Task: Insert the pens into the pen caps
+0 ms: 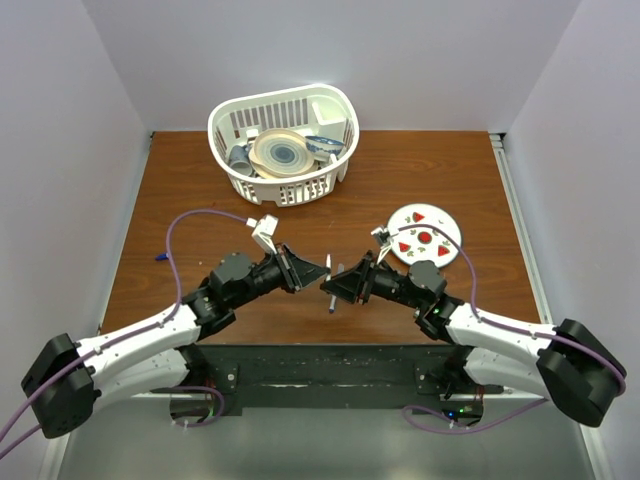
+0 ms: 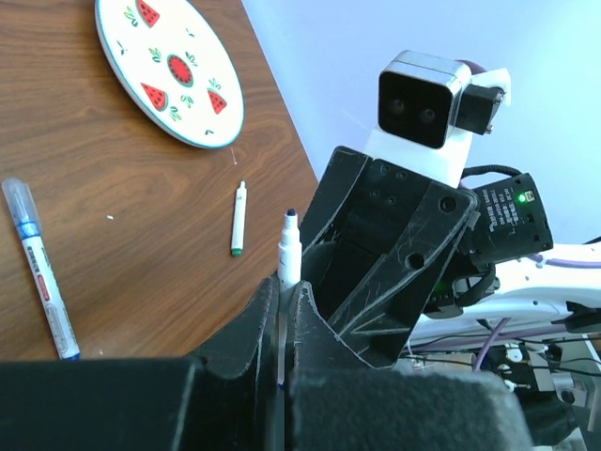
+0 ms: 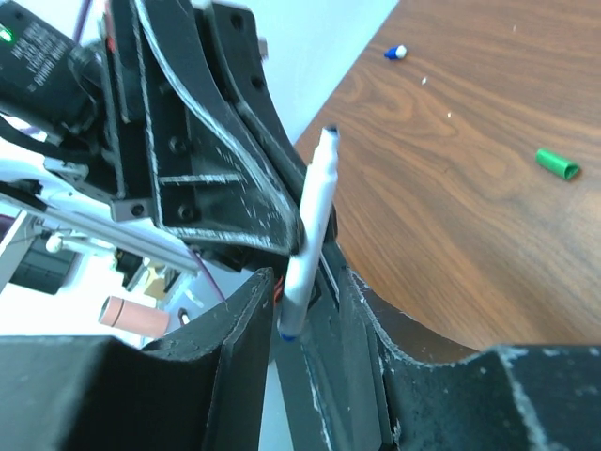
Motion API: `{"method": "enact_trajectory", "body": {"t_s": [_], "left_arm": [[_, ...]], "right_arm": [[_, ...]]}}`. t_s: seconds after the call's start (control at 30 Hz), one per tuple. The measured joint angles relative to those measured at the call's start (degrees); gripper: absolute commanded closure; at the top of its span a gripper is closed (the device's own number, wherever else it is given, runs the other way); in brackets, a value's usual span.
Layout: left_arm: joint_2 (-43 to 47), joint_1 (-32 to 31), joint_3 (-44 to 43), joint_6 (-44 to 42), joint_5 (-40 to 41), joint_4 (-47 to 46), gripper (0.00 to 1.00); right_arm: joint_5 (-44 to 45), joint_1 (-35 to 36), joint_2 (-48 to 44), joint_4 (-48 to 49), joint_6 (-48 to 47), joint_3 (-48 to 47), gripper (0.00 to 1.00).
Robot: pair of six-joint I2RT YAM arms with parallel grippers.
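Observation:
My left gripper [image 2: 280, 291] is shut on a white pen [image 2: 287, 246] whose dark tip points up. In the top view this pen [image 1: 329, 262] stands where the two grippers meet over the middle of the table. My right gripper [image 3: 300, 282] faces it, jaws apart around the pen's blue-ended tail [image 3: 310, 216]. The tail lies against one finger, with a gap to the other. A second pen [image 2: 238, 218] with a green end lies on the wood. A green cap [image 3: 558, 164] and a blue cap [image 3: 396, 52] lie loose on the table. The purple cap is out of view.
A longer white pen with a bluish clear cap [image 2: 38, 272] lies near a watermelon-patterned plate [image 1: 425, 237]. A white basket [image 1: 283, 190] holding dishes stands at the back. The small blue cap [image 1: 160, 257] lies near the table's left edge.

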State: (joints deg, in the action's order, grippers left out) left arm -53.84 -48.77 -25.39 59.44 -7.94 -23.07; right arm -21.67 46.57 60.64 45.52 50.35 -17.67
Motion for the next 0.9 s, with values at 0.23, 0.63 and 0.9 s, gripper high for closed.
{"method": "enact_trajectory", "body": {"t_s": [0.23,0.63,0.9], "left_arm": [[1.51,0.00,0.26,-0.22,0.20,-0.22,0.73],[1.88,0.61,-13.86,-0.42,16.26,23.93,0.07],[0.28,11.93,-21.00,10.73,35.17,45.57,0.16]], "right_arm": [[0.98,0.11,-0.02,1.49,0.37,-0.24,1.00],[1.92,0.46,-6.36,-4.76,-1.55,0.35,1.00],[3.52,0.46,-16.57,-25.03,-6.97,-1.20,1.00]]}}
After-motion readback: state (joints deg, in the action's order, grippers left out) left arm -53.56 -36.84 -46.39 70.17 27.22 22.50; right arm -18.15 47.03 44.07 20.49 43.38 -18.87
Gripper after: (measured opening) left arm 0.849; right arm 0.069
